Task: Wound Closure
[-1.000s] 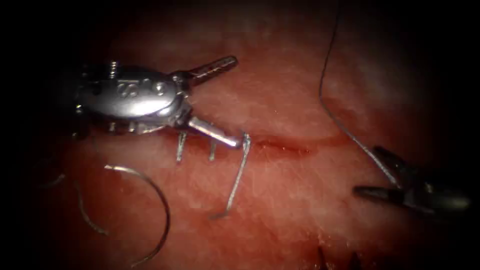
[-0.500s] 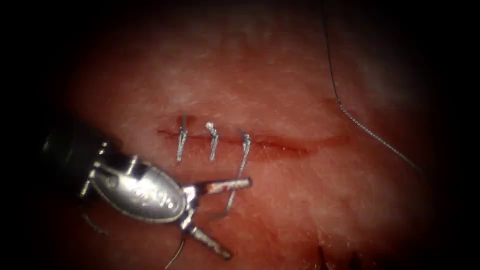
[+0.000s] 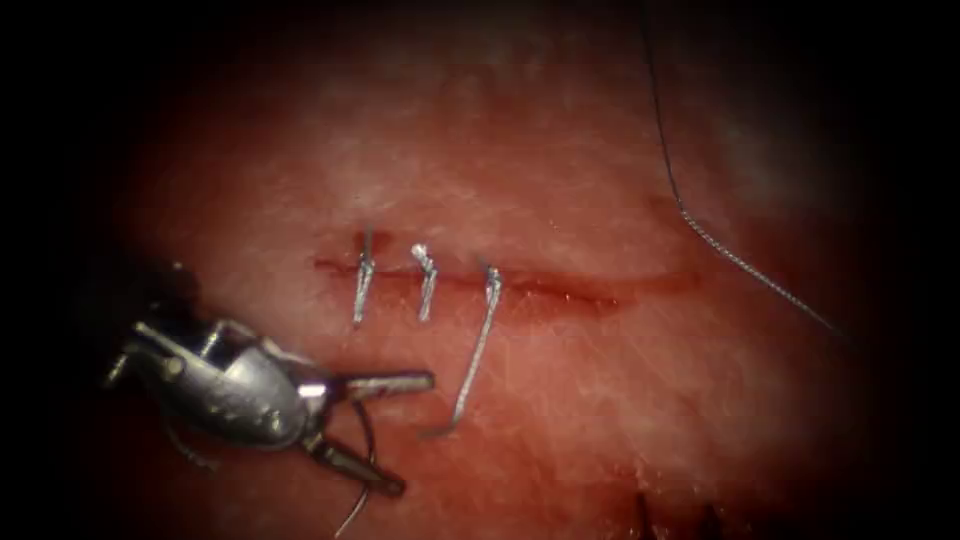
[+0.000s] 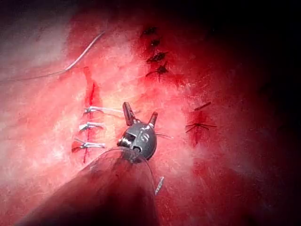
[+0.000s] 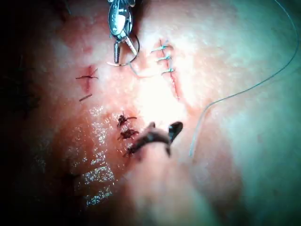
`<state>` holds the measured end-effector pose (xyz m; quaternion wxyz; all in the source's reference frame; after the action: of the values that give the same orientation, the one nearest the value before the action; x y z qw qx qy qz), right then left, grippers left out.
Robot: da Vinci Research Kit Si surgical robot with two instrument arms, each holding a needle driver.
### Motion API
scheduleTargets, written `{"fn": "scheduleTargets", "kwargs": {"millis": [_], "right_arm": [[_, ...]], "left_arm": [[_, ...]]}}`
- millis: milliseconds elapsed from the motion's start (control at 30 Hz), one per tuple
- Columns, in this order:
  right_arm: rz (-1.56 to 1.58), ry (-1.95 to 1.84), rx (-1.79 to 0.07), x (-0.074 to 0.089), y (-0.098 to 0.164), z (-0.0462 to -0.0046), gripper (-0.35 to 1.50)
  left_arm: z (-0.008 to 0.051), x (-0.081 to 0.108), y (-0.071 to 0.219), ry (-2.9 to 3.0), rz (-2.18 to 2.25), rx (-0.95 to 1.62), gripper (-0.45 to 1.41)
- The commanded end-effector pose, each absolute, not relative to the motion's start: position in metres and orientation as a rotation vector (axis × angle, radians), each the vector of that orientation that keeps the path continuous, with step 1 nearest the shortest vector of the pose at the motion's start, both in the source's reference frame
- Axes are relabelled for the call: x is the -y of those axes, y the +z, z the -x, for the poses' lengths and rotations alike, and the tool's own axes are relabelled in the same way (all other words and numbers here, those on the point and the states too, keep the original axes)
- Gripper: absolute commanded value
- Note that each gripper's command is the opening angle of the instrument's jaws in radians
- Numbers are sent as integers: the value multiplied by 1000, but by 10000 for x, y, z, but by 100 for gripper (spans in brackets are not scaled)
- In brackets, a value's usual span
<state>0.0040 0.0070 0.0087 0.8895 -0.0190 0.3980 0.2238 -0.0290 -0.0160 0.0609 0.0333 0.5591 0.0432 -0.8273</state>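
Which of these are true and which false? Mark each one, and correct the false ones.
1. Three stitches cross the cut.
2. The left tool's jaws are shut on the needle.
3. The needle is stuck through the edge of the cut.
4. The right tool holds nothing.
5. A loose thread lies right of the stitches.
1. True: three stitches cross the cut.
2. False: the left tool has its jaws open and holds nothing; the needle runs between them, ungripped.
3. False: the needle appears to lie loose on the tissue by the left tool, away from the cut.
4. True: the right tool has open jaws and holds nothing.
5. True: the thread lies there.
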Motion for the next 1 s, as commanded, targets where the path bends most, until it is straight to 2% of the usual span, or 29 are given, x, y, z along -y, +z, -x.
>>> {"fn": "scheduleTargets", "kwargs": {"millis": [33, 233, 300, 500, 700, 800, 900, 933, 1000], "right_arm": [[19, 457, -862, -58, 88, -64, 148], [-22, 435, -946, -51, 97, -115, 148], [-19, 429, -964, -48, 106, -136, 148], [-22, 419, -967, -48, 120, -155, 148], [-18, 417, -956, -47, 131, -163, 148], [-22, 413, -954, -45, 136, -168, 148], [-27, 408, -947, -43, 141, -171, 148], [-26, 407, -945, -43, 143, -173, 148], [-27, 405, -940, -42, 147, -175, 148]], "left_arm": [[294, 172, 616, -2544, -1725, -137, 32], [296, 174, 634, -2526, -1745, -101, 19], [296, 174, 640, -2500, -1873, -150, 15], [302, 170, 644, -2464, -2036, -168, 2], [311, 176, 651, -2459, -2071, -197, 2], [311, 176, 652, -2448, -2073, -206, -18], [312, 178, 651, -2439, -2076, -213, -30], [312, 178, 650, -2434, -2077, -217, -40], [313, 180, 649, -2431, -2078, -220, -45]]}}
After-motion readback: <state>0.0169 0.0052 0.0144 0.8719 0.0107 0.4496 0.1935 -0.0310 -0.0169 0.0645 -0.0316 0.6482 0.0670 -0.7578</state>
